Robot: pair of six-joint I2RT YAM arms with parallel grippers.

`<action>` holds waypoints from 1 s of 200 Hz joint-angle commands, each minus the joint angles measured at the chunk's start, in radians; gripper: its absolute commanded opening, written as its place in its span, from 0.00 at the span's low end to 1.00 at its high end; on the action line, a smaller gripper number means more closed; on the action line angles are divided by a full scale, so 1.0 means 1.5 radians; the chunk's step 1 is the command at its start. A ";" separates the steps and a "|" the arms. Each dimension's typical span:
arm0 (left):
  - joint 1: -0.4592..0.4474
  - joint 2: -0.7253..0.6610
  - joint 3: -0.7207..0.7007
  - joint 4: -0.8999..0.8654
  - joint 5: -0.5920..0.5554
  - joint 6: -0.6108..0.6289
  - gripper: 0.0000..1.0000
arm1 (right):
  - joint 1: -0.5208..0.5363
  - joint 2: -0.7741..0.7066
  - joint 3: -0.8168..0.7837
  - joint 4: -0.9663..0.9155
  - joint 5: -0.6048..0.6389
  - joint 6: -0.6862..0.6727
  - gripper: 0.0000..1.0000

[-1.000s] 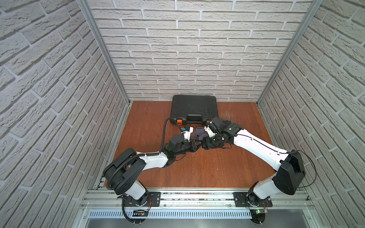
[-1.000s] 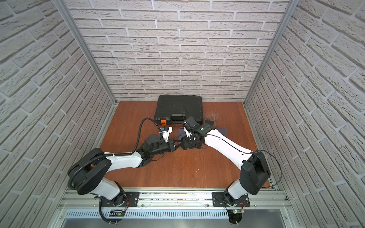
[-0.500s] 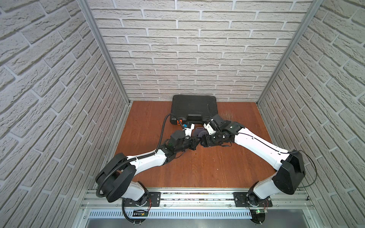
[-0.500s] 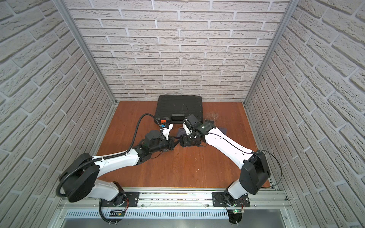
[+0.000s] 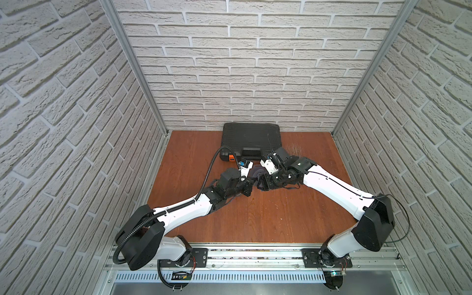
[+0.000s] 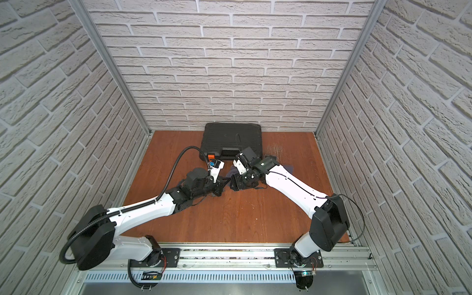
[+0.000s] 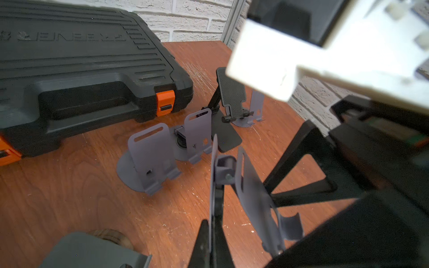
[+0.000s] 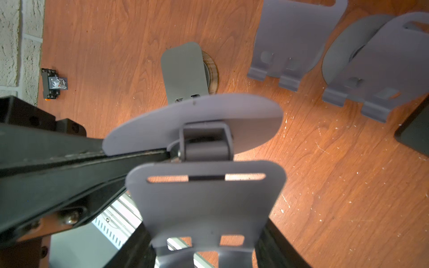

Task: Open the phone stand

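Note:
A grey phone stand (image 8: 204, 201) hangs above the wooden table (image 5: 255, 217) between both grippers. It is partly unfolded, with its round base (image 8: 192, 123) and slotted back plate spread apart at the hinge (image 8: 206, 143). My left gripper (image 7: 212, 222) is shut on the thin edge of the base (image 7: 213, 174). My right gripper (image 8: 209, 250) clamps the back plate across its width, near the cradle lip. In both top views the left gripper (image 5: 251, 182) (image 6: 224, 182) and the right gripper (image 5: 261, 182) (image 6: 233, 182) meet tip to tip and mostly hide the stand.
A black tool case (image 5: 251, 139) with orange latches (image 7: 164, 102) lies against the back wall. Several other stands sit unfolded on the table just behind the grippers: grey ones (image 7: 151, 157) (image 7: 197, 134) and a black one (image 7: 232, 92). A small relay (image 8: 52, 83) lies by the wall.
My left arm's elbow has swung outward to the left and the gripper's jaws have closed the last bit on the base. Both grippers and the stand have shifted slightly toward the case.

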 commanded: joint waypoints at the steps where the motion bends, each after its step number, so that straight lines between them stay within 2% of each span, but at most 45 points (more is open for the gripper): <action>1: 0.017 0.014 -0.005 -0.082 -0.139 0.064 0.00 | 0.010 -0.046 0.029 -0.066 -0.073 -0.019 0.13; 57: 0.020 0.008 -0.009 -0.078 -0.147 0.082 0.00 | 0.010 -0.042 0.042 -0.093 -0.087 -0.049 0.13; 85: 0.020 -0.002 -0.015 -0.046 -0.097 0.053 0.00 | 0.010 -0.039 0.043 -0.080 -0.094 -0.049 0.13; 128: 0.021 0.000 -0.053 0.122 0.021 -0.070 0.17 | 0.010 -0.029 0.038 -0.049 -0.091 -0.045 0.13; 151: 0.021 0.009 -0.085 0.234 0.054 -0.131 0.29 | 0.010 -0.028 0.039 -0.040 -0.089 -0.044 0.12; 200: 0.023 0.034 -0.108 0.331 0.085 -0.167 0.33 | 0.010 -0.021 0.036 -0.036 -0.091 -0.044 0.12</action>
